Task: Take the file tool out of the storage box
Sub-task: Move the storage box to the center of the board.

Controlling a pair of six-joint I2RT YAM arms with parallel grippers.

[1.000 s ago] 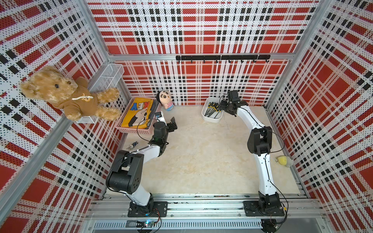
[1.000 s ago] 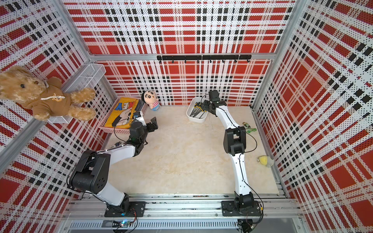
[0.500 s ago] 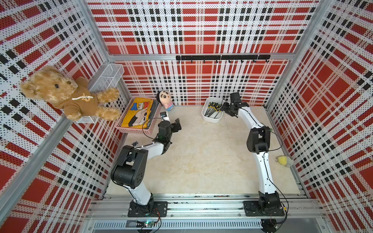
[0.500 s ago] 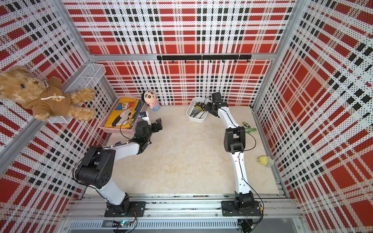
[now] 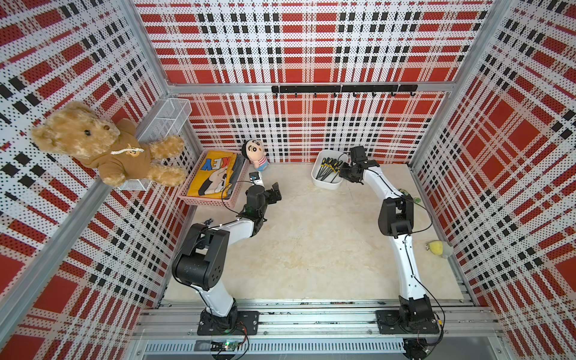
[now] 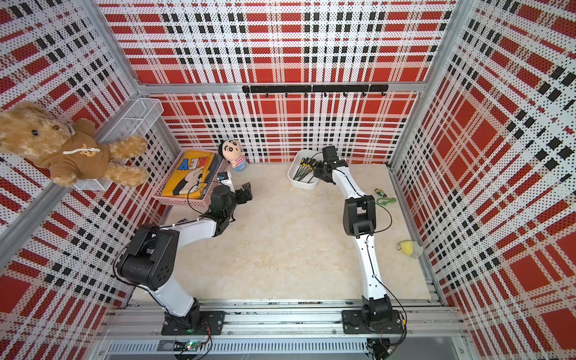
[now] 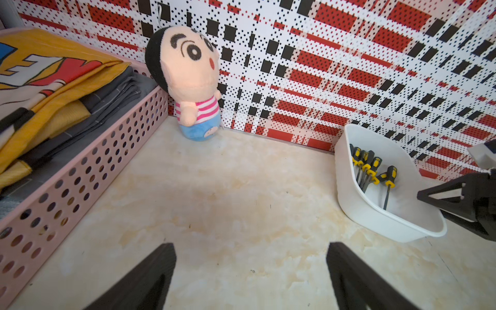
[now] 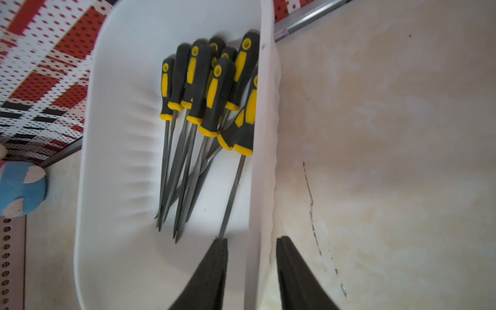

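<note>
File tool (image 8: 244, 134) lies unheld; right pincer (image 8: 251, 239), narrowed yet part-open, straddles storage box (image 8: 120, 161) wall.

Walls (image 5: 311, 46): plaid of red, black and white, dotted all over.
Table (image 5: 311, 243): cream, marbled with tan patches.
Storage box (image 5: 325, 184): plain white.
Files (image 8: 212, 102): black handles with yellow inlays and collars, grey steel shafts.
Basket (image 7: 80, 171): pale pink, rows of round holes.
Cloth (image 7: 53, 67): yellow, printed with blue, red and white letters outlined in black.
Folded fabric (image 7: 112, 91): grey.
Doll (image 7: 188, 69): black hair, peach face, pink-and-white striped top, blue base.
Teddy bear (image 5: 81, 134): golden-tan fur, brown hoodie, cream cord.
Wire basket (image 5: 168, 115): white mesh.
Hook rail (image 5: 343, 88): black.
Small plush (image 5: 436, 247): yellow and grey.
</note>
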